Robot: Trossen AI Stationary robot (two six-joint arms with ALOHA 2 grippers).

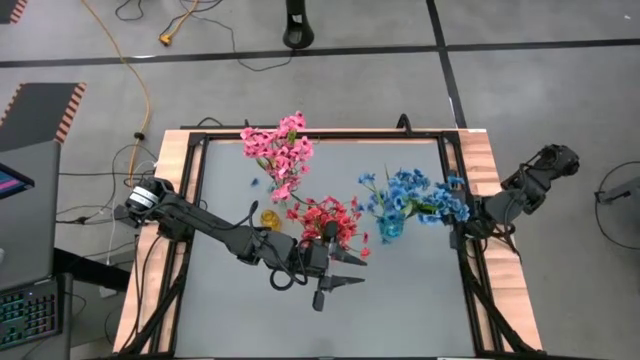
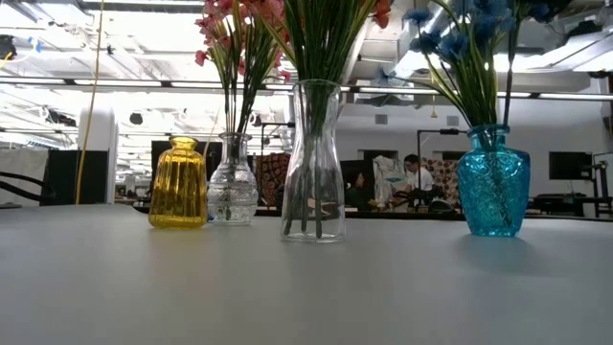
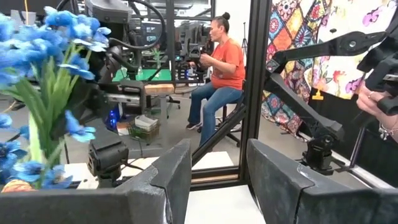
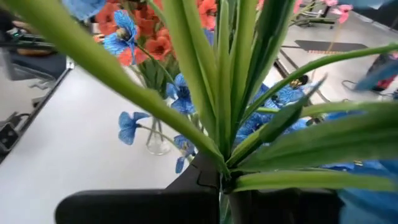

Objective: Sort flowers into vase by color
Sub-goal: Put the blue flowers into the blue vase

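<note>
Pink flowers (image 1: pixel 280 150) stand with their stems in a small clear vase (image 2: pixel 233 182). Coral-red flowers (image 1: pixel 328 218) stand in a tall clear vase (image 2: pixel 314 163). Blue flowers (image 1: pixel 410 195) rise from a blue vase (image 2: pixel 492 182). A yellow vase (image 2: pixel 179 182) holds nothing that I can see. My left gripper (image 1: pixel 340 271) hangs open just near of the coral-red flowers, touching nothing. My right gripper (image 1: pixel 458 230) sits at the right side of the blue bunch, shut on a blue spray's green stems. My right gripper (image 4: pixel 221 182) pinches a blue flower spray where its green stems and leaves (image 4: pixel 224 163) come together, coming at the bunch from the table's right. Blossoms and leaves fan out beyond the fingers. The gripper hides the part of the stem below the hold.
The four vases stand in a row across the table's middle. A black frame (image 1: pixel 195 190) and wooden strips (image 1: pixel 490 170) border the table. Bare grey tabletop (image 1: pixel 400 310) lies toward the near edge. A person (image 3: pixel 217 74) sits in the room beyond.
</note>
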